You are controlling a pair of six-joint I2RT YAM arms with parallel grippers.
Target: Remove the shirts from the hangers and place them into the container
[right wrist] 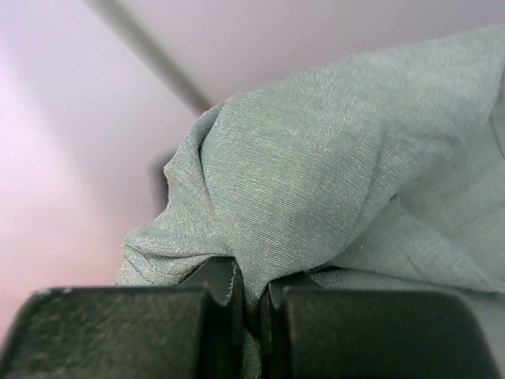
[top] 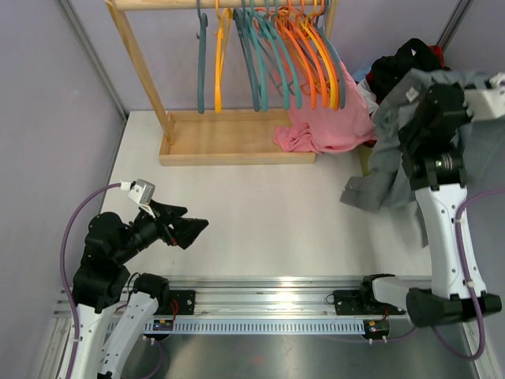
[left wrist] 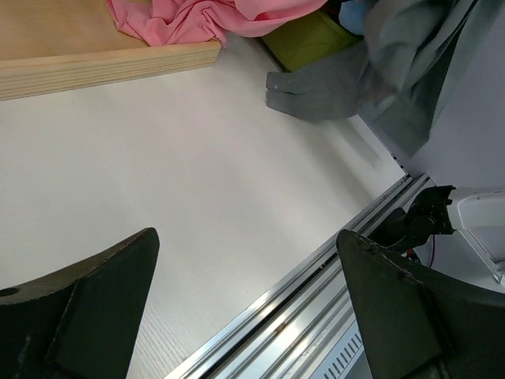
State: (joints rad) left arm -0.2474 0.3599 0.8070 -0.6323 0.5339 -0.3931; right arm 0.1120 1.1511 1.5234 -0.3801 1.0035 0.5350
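Two arms: the left gripper (top: pixel 193 233), near left, gapes wide and empty. Right of the hangers (top: pixel 276 55), the right gripper (right wrist: pixel 251 298) pinches a fold of the grey shirt (top: pixel 387 158) over the container (left wrist: pixel 304 39). Its sleeve (top: pixel 359 193) trails on the table (top: pixel 260 221); dropped now, it might hang outside.

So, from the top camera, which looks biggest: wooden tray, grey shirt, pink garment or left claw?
1. Wooden tray and grey shirt: too alike to rank; the shirt is bunched, partly behind the arm.
2. Pink garment.
3. Left claw.
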